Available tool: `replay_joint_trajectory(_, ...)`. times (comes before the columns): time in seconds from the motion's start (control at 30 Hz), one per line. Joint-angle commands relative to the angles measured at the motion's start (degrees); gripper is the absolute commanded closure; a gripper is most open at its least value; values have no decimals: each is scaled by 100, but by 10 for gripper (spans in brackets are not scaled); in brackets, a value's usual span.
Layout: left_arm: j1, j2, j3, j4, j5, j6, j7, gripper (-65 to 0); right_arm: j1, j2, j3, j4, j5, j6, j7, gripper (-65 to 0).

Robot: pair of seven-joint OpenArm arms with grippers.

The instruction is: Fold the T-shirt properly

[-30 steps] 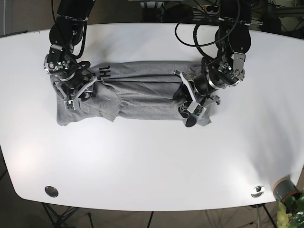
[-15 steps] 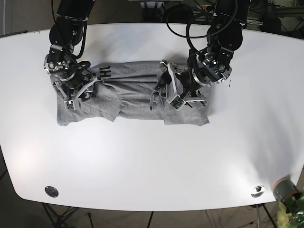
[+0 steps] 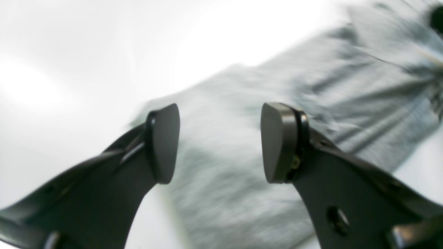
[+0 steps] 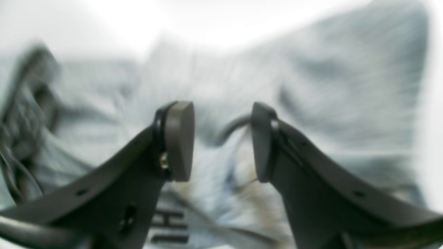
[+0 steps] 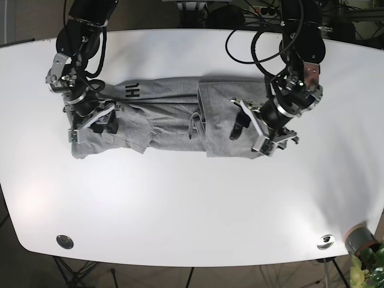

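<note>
Left wrist view: the left gripper [image 3: 220,141] hangs with its jaws spread wide and nothing between them. Beyond the gap lies the grey shirt [image 3: 311,103], blurred, running from the 6 o'clock edge up toward 2 o'clock. The white tabletop [image 3: 86,52] fills the frame from 9 to 12 o'clock.

Right wrist view: the right gripper [image 4: 221,141] also has its jaws apart, holding nothing. The shirt [image 4: 328,86] spreads across nearly the whole blurred frame behind them. A dark curved edge of cloth shows in the gap, and black lettering [image 4: 169,224] sits at about 7 o'clock. A strip of tabletop [image 4: 214,20] is visible at 12 o'clock.

Base view: the shirt [image 5: 168,114] lies as a long horizontal band across the upper middle of the white oval tabletop [image 5: 192,210]. Its 3 o'clock end is folded over into a neat squarish panel [image 5: 225,120], while the 9 o'clock end stays rumpled. Black lettering [image 5: 132,91] shows near the upper edge at the 10 o'clock side. The left gripper [image 5: 262,127] sits over the folded panel's 3 o'clock edge, jaws open. The right gripper [image 5: 90,122] is over the rumpled 9 o'clock end, jaws open. Two round metal fittings [image 5: 65,242] sit near the tabletop's lower rim, at 7 and 5 o'clock.
</note>
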Motion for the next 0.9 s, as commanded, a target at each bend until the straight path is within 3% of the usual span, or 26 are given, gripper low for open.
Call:
replay_joint_trajectory(0.0, -10, -2, -337, 54, -255, -2, -121, -346, 162, 64, 279, 191, 254, 6, -197, -277)
replay_joint_trajectory(0.13, -45, -28, -820, -473, -730, -2, -121, -346, 434, 82, 939, 191, 588, 6, -646, -404)
replay_joint_trajectory(0.27, -54, -37, -1251, -992, -1204, -2, -121, -343, 698, 345, 1677, 121, 755, 50, -980, -510)
replay_joint_trajectory(0.37, -80, -46, -1357, -1220, -1398, -11, -121, -307, 856, 565, 1906, -160, 772, 67, -1103, -509)
replay_joint_trajectory(0.5, -150, -81, -1357, -1440, -1503, -11, -121, -178, 1137, 952, 2143, -785, 825, 67, -1235, -509)
replay_joint_trajectory(0.6, -168, -81, -1348, -1572, -1503, -19, -121, -94, 1278, 1233, 2310, -1532, 1168, 76, -1279, -514)
replay_joint_trajectory(0.77, -256, -55, -1348, -1616, -1459, -626, -112, -71, 1304, 1726, 2310, -2886, 2152, 243, -1270, -515)
replay_joint_trajectory(0.87, -282, -72, -1348, -1757, -1451, -828, -112, -71, 1304, 1822, 2310, -3431, 2548, 331, -1270, -515)
